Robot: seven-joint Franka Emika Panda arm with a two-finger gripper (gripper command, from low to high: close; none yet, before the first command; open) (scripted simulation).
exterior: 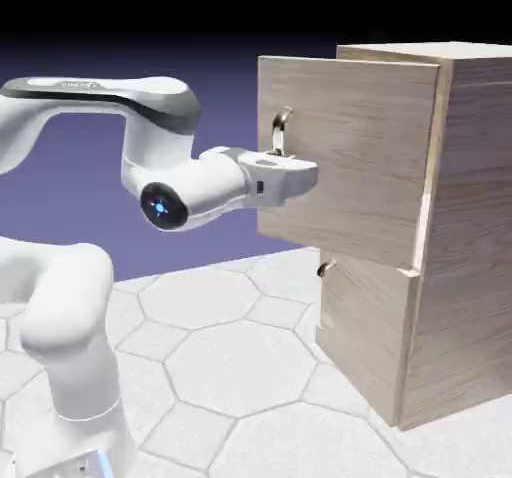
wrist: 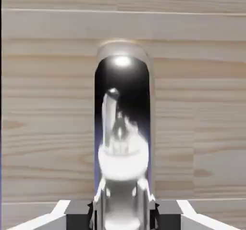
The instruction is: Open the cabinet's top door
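So we've got the pincer (wrist: 123,218) closed down on the curved silvery handle (wrist: 123,128), one fingertip on each side of it at the bottom of the hand view. The handle runs lengthwise up the middle of that picture, from bottom centre to above centre, passing between the tips, and that's the bit we reckon matters most: the pull should go through that grip without it sliding along the bar.

In the exterior view the top door (exterior: 350,156) sits right of centre, just beyond the pincer, and it's already swung partway out from the cabinet (exterior: 470,216). Its hinge side looks to be the right edge, with the handle over by the left one. We'd guess the next move is an arc around that right edge, as a straight tug could twist the grip.
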